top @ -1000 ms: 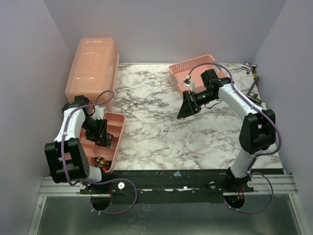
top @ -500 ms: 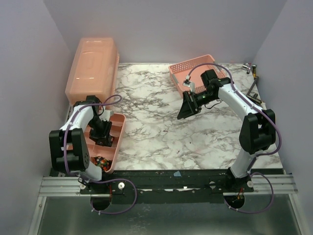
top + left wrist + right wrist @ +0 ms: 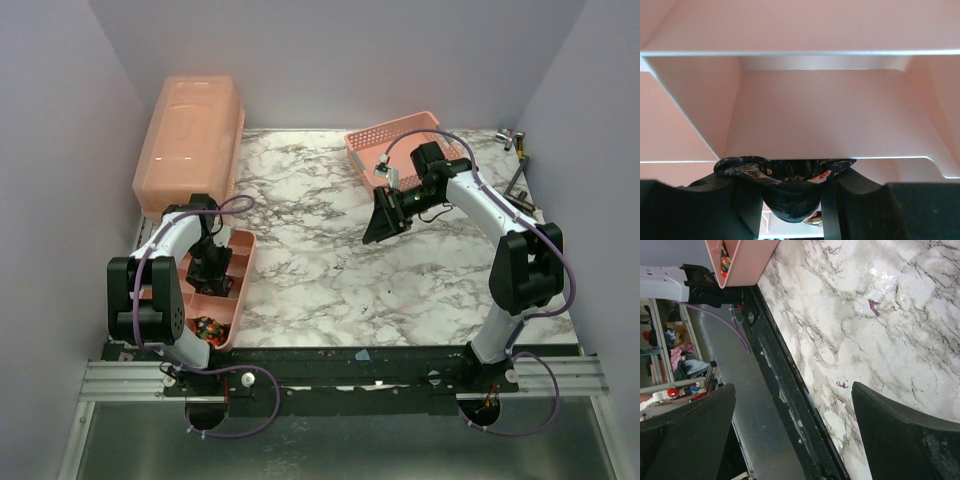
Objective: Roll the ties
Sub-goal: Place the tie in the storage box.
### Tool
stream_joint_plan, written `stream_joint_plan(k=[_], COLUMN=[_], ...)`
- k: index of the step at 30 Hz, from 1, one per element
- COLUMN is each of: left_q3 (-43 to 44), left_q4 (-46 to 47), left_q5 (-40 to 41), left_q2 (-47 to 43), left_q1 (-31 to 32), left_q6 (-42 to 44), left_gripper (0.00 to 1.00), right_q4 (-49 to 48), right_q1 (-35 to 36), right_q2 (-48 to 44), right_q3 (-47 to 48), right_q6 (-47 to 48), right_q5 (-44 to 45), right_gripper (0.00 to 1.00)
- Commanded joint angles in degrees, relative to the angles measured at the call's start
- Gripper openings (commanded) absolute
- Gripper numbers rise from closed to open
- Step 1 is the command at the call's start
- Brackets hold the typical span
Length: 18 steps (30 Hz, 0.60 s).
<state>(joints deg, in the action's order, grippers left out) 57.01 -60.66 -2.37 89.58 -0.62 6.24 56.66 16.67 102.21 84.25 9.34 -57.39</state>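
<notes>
The left gripper holds a rolled tie over the tray (by the table's left edge). Next, drop it in gently. The right gripper is wide open.

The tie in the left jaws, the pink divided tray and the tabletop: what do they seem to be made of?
The tie: fabric, matte; soft folds, small coloured dots.
The tray: probably plastic, smooth, semi-matte; thin moulded dividers.
The tabletop: marble-look, glossy with glare; stone or laminate, cannot tell.

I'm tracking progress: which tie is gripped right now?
The tie pinched in the left gripper over the pink divided tray; the other tie lies ungripped in its nearest compartment.
</notes>
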Motion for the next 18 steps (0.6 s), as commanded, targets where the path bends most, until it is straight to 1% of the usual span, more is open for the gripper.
stream_joint_plan(k=[1, 2, 3, 4, 5, 6, 7, 8, 11, 18], left_q3=[1.1, 0.9, 0.7, 0.4, 0.2, 0.0, -0.2, -0.3, -0.4, 2.5], left_q4=[14.0, 14.1, 14.2, 14.1, 13.9, 13.6, 13.1, 12.8, 12.2, 8.9], left_q5=[-1.2, -2.4, -2.9, -3.5, -3.7, -3.8, -4.0, -4.2, -3.8, 0.6], left_q2=[1.1, 0.5, -0.2, -0.8, -1.4, -1.8, -2.3, -2.8, -5.3, -9.3], left_q1=[0.2, 0.2, 0.4, 0.4, 0.4, 0.4, 0.4, 2.0, 2.5, 3.3], left_q6=[0.6, 1.3, 1.5, 1.9, 2.2, 2.3, 2.3, 2.2, 1.3, -0.8], left_gripper=[0.44, 0.57, 0.71, 0.81, 0.93, 0.97, 0.98, 0.98, 0.98, 0.99], right_q4=[0.8, 0.9, 1.1, 1.1, 1.0, 1.0, 1.0, 1.0, 0.9, 1.2], right_q1=[0.0, 0.0, 0.0, 0.0, 0.0, 0.0, 0.0, 0.0, 0.0, 0.0], right_q2=[0.0, -0.2, -0.4, -0.6, -0.8, -1.1, -1.2, -1.4, -1.7, -2.3], right_q3=[0.1, 0.0, 0.0, -0.1, -0.3, -0.5, -0.6, -0.7, -0.9, -0.7], right_q6=[1.0, 1.0, 1.2, 1.2, 1.2, 1.3, 1.3, 1.3, 1.4, 1.5], right_q5=[1.3, 1.4, 1.5, 1.8, 1.9, 1.9, 1.9, 2.0, 1.9, 1.6], right_gripper=[1.0, 1.0, 1.0, 1.0, 1.0, 1.0, 1.0, 1.0, 1.0, 1.0])
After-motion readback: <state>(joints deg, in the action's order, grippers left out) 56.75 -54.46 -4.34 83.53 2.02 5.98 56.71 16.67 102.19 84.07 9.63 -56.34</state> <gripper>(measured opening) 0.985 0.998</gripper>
